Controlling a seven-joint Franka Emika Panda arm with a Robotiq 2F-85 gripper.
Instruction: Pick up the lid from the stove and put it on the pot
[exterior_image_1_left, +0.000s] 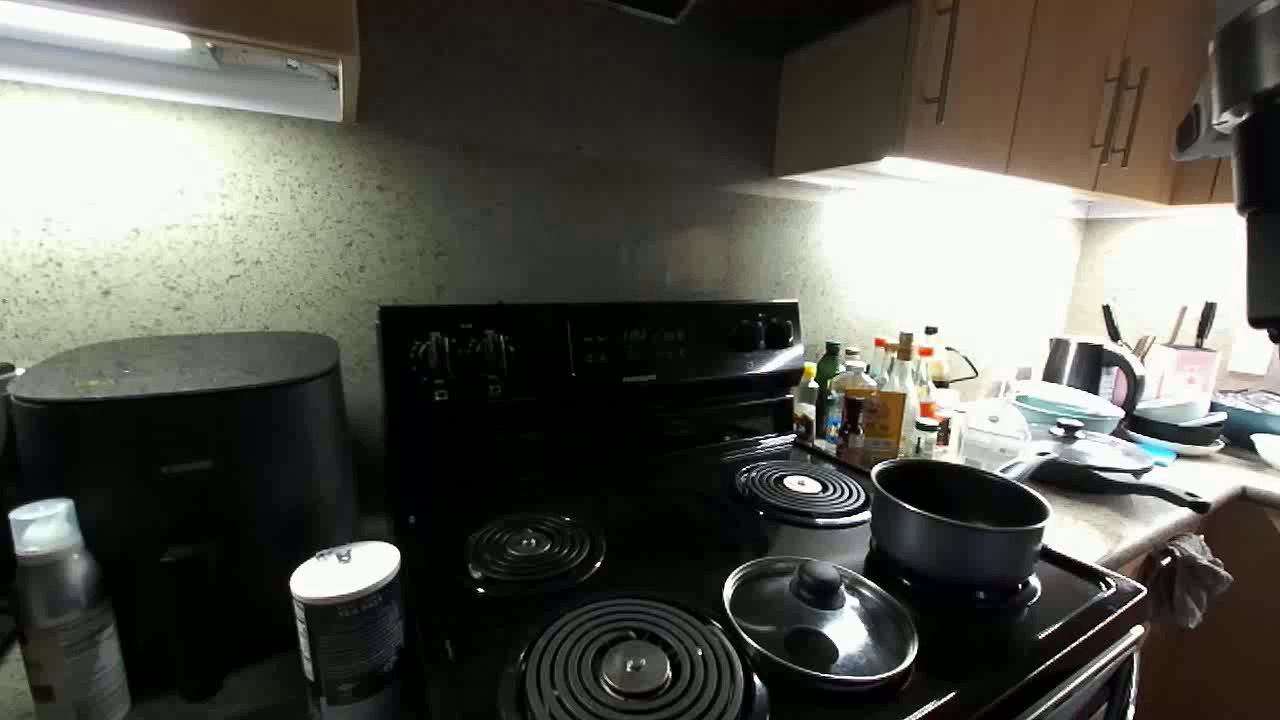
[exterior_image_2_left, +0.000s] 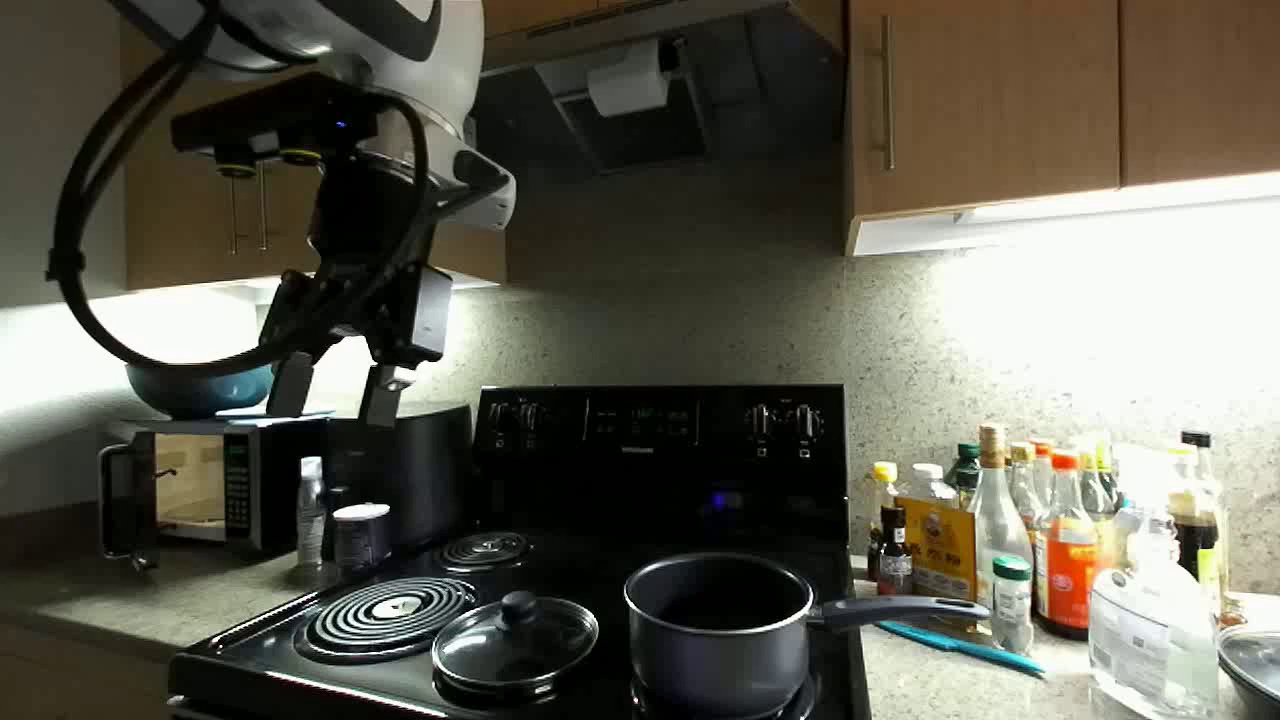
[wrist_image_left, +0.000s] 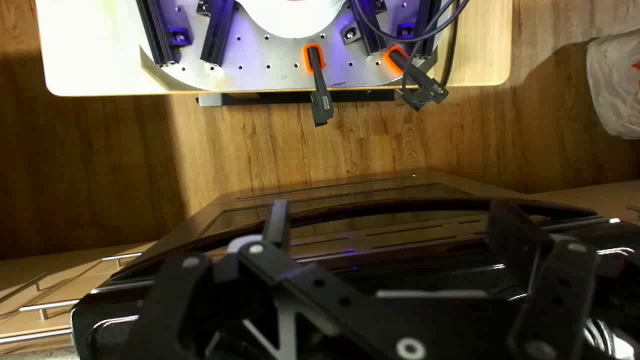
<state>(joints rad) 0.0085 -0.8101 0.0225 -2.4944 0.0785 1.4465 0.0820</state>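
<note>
On the black stove (exterior_image_1_left: 640, 560), the glass lid (exterior_image_1_left: 850, 640) lies knob up between a front coil burner and the pot (exterior_image_1_left: 958, 540). The dark grey pot is uncovered, and its handle points right over the counter in an exterior view (exterior_image_2_left: 900, 610). That same view has the lid (exterior_image_2_left: 515, 645) to the left of the pot (exterior_image_2_left: 720, 660). My gripper (exterior_image_2_left: 334, 400) hangs higher up and to the left of both, apart from them. Its fingers are spread with nothing between them, as the gripper (wrist_image_left: 392, 215) in the wrist view also confirms. Neither lid nor pot can be made out there.
Bottles (exterior_image_2_left: 1060, 560) crowd the counter right of the stove, with a teal knife (exterior_image_2_left: 960, 648) near them. Left stand a black cooker (exterior_image_1_left: 190, 480), a canister (exterior_image_1_left: 348, 630), and a microwave (exterior_image_2_left: 215, 480) with its door ajar. A range hood (exterior_image_2_left: 640, 90) overhangs the stove.
</note>
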